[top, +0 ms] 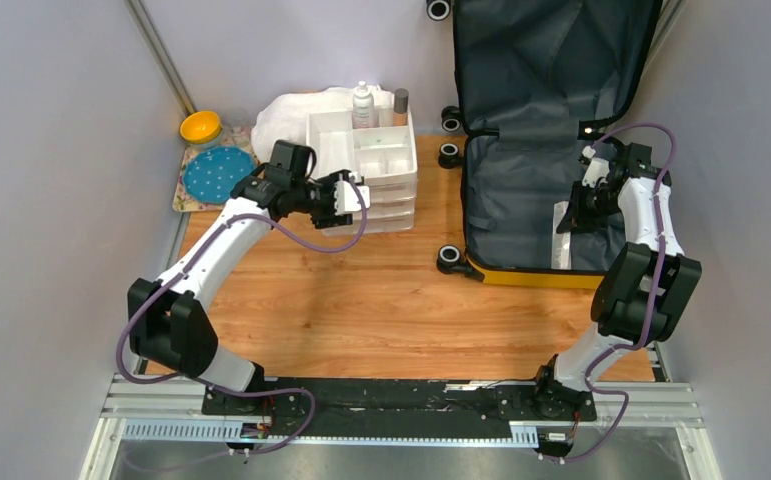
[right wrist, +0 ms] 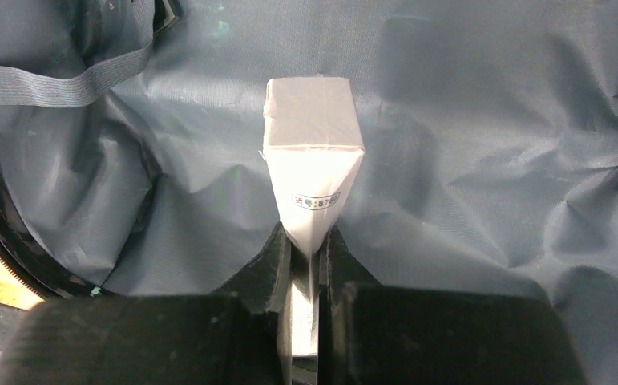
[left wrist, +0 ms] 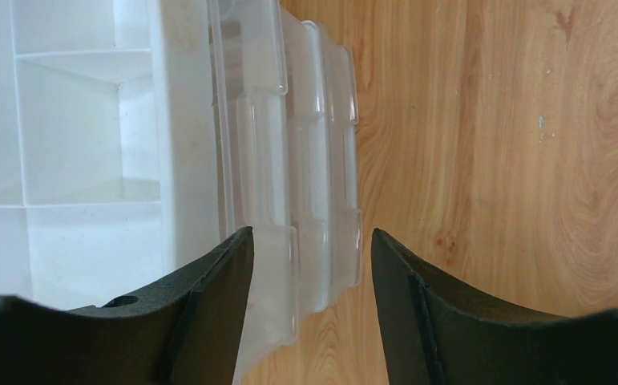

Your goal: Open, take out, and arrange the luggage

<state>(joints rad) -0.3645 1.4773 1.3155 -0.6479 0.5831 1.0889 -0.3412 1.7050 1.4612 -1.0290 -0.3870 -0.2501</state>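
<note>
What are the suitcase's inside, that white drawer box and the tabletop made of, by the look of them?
Suitcase lining: probably thin synthetic fabric, dark grey, faint sheen; it creases and sags. Drawer box: looks like moulded plastic, opaque white on top, with clear glossy drawers below that catch light. Tabletop: wood or wood-look laminate, smooth; grain and knots show, but which is unclear.

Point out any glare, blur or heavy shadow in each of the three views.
Top external: evenly lit and sharp, though the suitcase lining reads dark. Left wrist: the white drawer organiser is washed out, its dividers faint; the left gripper is a soft-edged silhouette. Right wrist: the white wrapped packet glares mid-body, its label barely legible; the right gripper is dark and blurred.
</note>
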